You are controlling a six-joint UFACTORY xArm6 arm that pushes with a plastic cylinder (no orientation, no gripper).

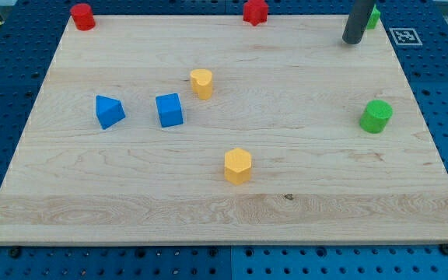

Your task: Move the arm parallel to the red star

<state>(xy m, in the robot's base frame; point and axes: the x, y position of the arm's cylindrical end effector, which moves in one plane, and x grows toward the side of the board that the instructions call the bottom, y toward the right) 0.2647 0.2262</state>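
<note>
My tip point(352, 40), a bare dark rod that grips nothing, stands upper right on the wooden board point(224, 194), level with the red star-shaped block point(255, 12) at top centre, well apart.

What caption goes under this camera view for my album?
My tip rests at the board's top right, beside a green block, right of the red star.

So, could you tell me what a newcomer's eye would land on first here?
Probably the two blue blocks, a triangular one and a cube, side by side at the view's left. Then my tip, a dark rod at the view's top right, well right of the red star.
</note>
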